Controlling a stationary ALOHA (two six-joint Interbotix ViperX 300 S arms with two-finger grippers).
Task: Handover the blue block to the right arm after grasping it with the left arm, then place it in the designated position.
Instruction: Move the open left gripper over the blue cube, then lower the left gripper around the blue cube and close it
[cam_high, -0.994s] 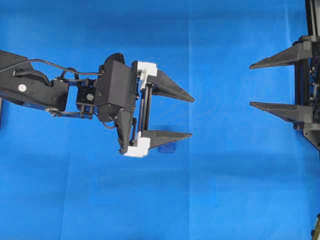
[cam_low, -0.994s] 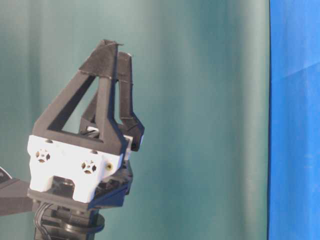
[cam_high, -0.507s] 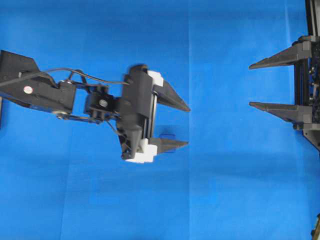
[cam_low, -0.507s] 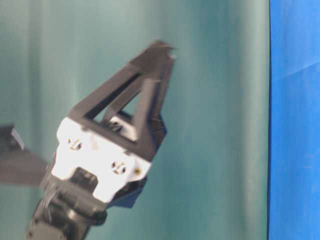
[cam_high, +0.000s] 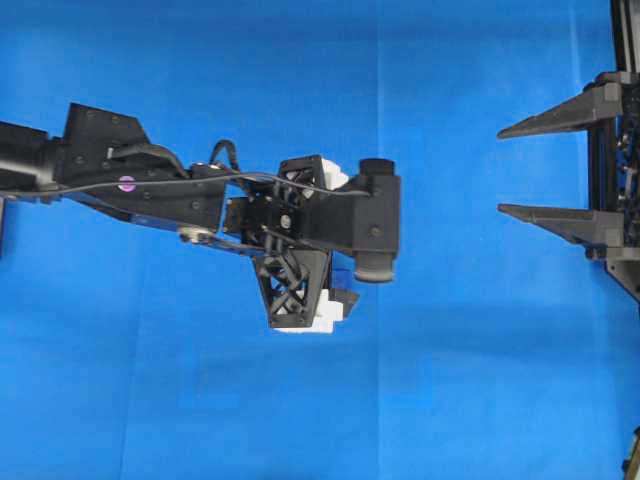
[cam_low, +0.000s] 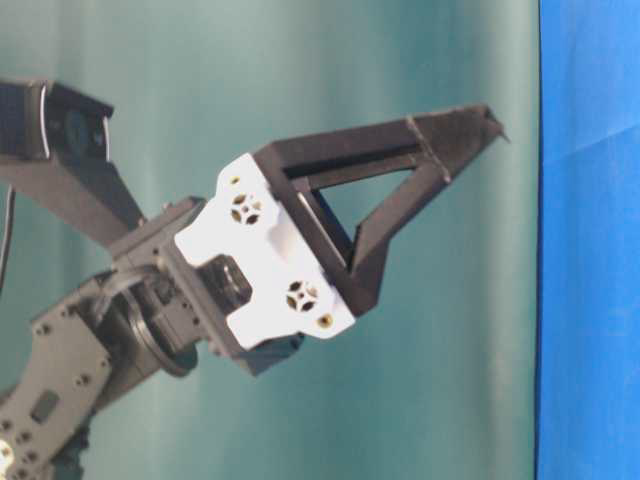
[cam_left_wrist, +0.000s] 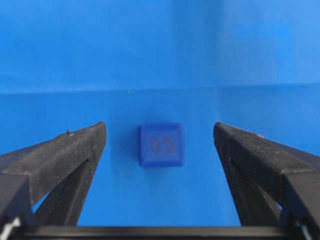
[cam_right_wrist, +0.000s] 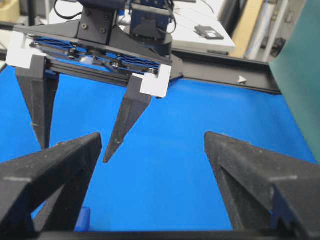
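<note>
**Inspector:** Start nearest the left wrist camera. What is found?

**Assistant:** The left claw (cam_left_wrist: 160, 145) points down at the table, jaws spread wide, holding nothing. The blue block (cam_left_wrist: 161, 144) lies flat on the blue cloth (cam_left_wrist: 160, 50), midway between the two fingers, apart from both. A faint embossed mark shows on its top face. From overhead the claw body hides nearly all of it.

**Inspector:** Recommendation for the grasp?

**Assistant:** In my judgement: lower straight down, keep the block centred, and close only once the fingertips (cam_left_wrist: 95, 132) flank its side faces. Closing high risks pinching the rounded top edges and squirting it out. Grip toward the fingertips, leaving block exposed for the handover.

**Inspector:** Further out?

**Assistant:** The right claw (cam_high: 515, 170) waits at the right edge, well apart, equally wide and empty.

**Inspector:** Surface and room?

**Assistant:** Cloth smooth, with a faint fold line. A green backdrop (cam_low: 300, 60) stands behind; beyond the table (cam_right_wrist: 220, 75) edge, a cluttered desk (cam_right_wrist: 200, 30) with cables.
</note>
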